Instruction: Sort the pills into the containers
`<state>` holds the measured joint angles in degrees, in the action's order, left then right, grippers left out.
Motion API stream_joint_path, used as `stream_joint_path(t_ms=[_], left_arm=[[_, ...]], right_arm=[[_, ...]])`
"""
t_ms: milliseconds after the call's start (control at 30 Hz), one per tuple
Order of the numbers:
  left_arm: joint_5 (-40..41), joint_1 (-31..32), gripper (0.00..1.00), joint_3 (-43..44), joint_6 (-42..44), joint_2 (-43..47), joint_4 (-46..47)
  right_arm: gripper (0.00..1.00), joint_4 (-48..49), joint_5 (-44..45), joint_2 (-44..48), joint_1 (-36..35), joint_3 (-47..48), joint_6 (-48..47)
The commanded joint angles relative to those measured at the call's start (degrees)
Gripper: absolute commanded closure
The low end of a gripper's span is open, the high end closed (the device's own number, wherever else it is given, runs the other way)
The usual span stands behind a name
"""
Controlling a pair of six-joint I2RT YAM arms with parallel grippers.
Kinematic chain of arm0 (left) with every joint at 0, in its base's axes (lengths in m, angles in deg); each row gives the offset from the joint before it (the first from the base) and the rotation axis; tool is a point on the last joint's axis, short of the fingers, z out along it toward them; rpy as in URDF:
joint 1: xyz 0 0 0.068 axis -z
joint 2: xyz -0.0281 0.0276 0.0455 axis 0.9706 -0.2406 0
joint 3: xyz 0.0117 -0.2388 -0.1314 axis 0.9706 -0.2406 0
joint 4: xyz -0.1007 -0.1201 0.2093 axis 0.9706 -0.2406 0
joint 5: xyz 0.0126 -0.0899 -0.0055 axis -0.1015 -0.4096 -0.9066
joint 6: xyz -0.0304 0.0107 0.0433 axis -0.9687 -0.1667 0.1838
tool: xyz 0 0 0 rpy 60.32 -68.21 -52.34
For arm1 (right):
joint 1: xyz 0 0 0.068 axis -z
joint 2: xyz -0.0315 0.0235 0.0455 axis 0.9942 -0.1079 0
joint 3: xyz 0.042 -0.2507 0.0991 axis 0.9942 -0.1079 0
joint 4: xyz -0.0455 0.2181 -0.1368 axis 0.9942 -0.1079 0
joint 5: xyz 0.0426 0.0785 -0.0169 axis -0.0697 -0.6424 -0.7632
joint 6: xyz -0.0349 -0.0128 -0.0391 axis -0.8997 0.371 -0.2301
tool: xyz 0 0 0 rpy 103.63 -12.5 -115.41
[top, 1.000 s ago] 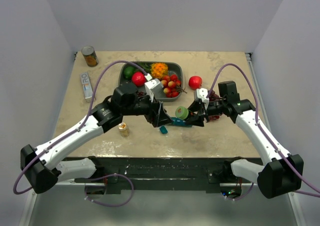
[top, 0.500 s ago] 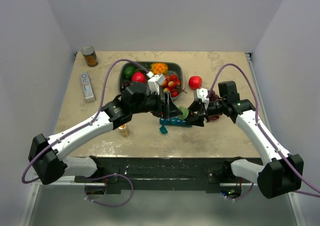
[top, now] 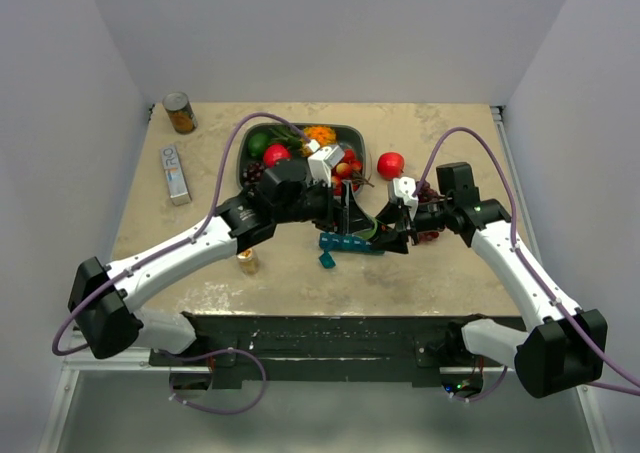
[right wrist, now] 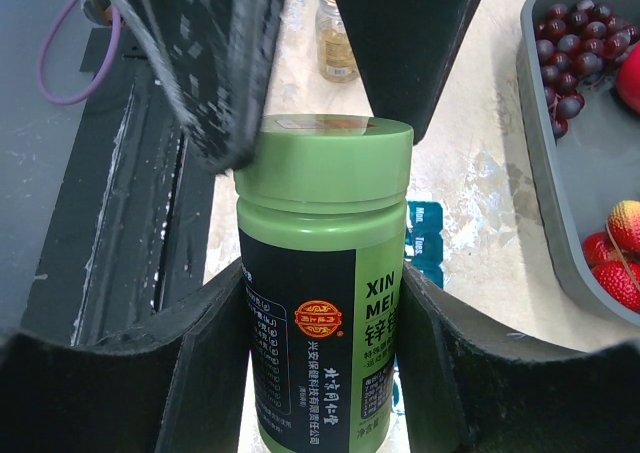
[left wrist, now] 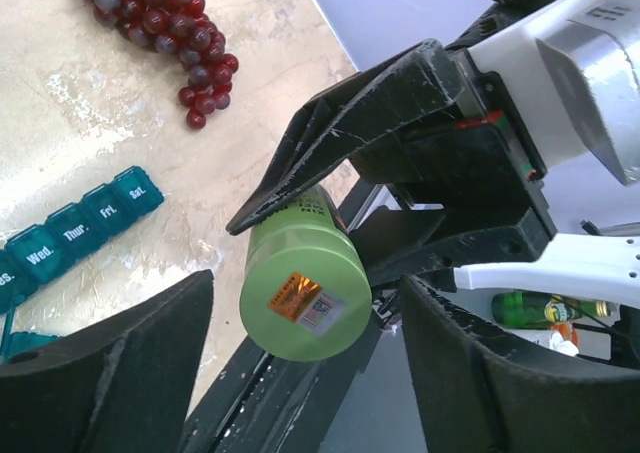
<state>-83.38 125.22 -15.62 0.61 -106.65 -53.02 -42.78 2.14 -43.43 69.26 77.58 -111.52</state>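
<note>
My right gripper (right wrist: 322,273) is shut on a green pill bottle (right wrist: 320,303), holding it tilted above the table with the cap on. My left gripper (left wrist: 308,283) is open. Its fingers (right wrist: 410,43) stand on either side of the green cap (left wrist: 305,298) with gaps on both sides. The containers (top: 350,243), a teal strip of day-labelled cells (left wrist: 80,228), lie on the table just below the bottle. A loose teal piece (top: 326,260) lies beside the strip. The pills are hidden.
A small amber bottle (top: 247,261) stands front left. The grey fruit tray (top: 352,133) sits behind the grippers, a red apple (top: 390,164) to its right. Grapes (left wrist: 165,23) lie by the right arm. A tin can (top: 180,113) and a box (top: 175,173) sit far left.
My left arm has swung right toward the bottle, bringing its open fingers around the cap. The right arm and the bottle have stayed put.
</note>
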Motion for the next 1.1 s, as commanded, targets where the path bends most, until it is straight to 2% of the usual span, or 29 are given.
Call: stream_joint_path(t_ms=[0,67,100,133,233,333,400,467,500,533,600,633,700,800,833,867,1033,1067], left_arm=[[1.45,0.51,0.31,3.52,1.46,-0.90,-1.08],[1.01,0.60,0.38,3.69,1.90,-1.16,-1.44],[0.66,0.60,0.49,3.78,2.16,-1.25,-1.61],[0.31,0.60,0.56,3.78,2.51,-1.34,-1.70],[-1.27,0.60,0.69,4.22,4.27,-2.39,-2.58],[-4.17,0.60,0.71,4.83,9.25,-3.53,-3.72],[-9.43,0.51,0.71,4.66,14.01,-4.24,-4.42],[-13.92,0.60,0.71,4.75,23.23,-5.47,-6.17],[-14.89,0.60,0.72,4.83,26.74,-5.82,-8.71],[-15.34,0.69,0.72,4.84,33.91,-6.00,-9.86],[-15.69,0.78,0.72,4.22,40.45,-5.91,-11.45],[-15.69,0.78,0.70,4.13,46.49,-6.00,-11.98],[-14.82,0.78,0.64,4.48,51.62,-6.17,-12.51],[-13.68,0.78,0.49,3.96,53.05,-5.48,-8.06],[-11.58,0.69,0.44,2.04,51.05,-3.73,-5.51],[-9.73,0.43,0.31,1.33,49.64,-2.76,-3.13],[-8.66,-2.91,0.11,-4.64,36.02,5.49,10.85],[-8.49,-3.00,0.01,-5.27,34.79,6.82,12.78]], right_arm=[[1.00,0.74,-1.29,1.49,0.22,0.69,-0.61],[1.00,0.74,-1.29,1.49,0.13,0.77,-0.61],[1.00,0.74,-1.38,1.58,0.22,0.78,-0.61],[1.00,0.74,-1.38,1.58,0.22,0.78,-0.61],[1.00,0.74,-1.38,1.66,0.22,0.69,-0.52],[1.00,0.74,-1.55,1.66,0.13,0.78,-0.52],[1.00,0.65,-1.64,1.75,0.22,0.78,-0.52],[1.00,0.39,-2.08,1.93,0.22,0.78,-0.87],[1.00,0.30,-2.34,1.84,0.13,0.78,-1.14],[1.00,-0.22,-2.69,1.84,0.13,0.78,-1.40],[1.00,-0.31,-2.78,1.84,0.22,0.78,-1.67],[1.00,-0.49,-2.87,1.84,0.13,0.78,-1.75],[1.00,-0.66,-2.96,1.58,0.22,0.86,-2.19],[1.00,-0.75,-2.78,1.58,0.22,0.78,-2.37],[1.00,-0.93,-2.70,1.49,0.22,0.86,-2.46],[1.00,-0.93,-2.69,1.40,0.22,0.86,-2.46],[1.00,-0.93,-2.43,1.40,0.22,0.78,-2.63],[1.00,-1.02,-2.43,1.49,0.13,0.78,-2.72]])
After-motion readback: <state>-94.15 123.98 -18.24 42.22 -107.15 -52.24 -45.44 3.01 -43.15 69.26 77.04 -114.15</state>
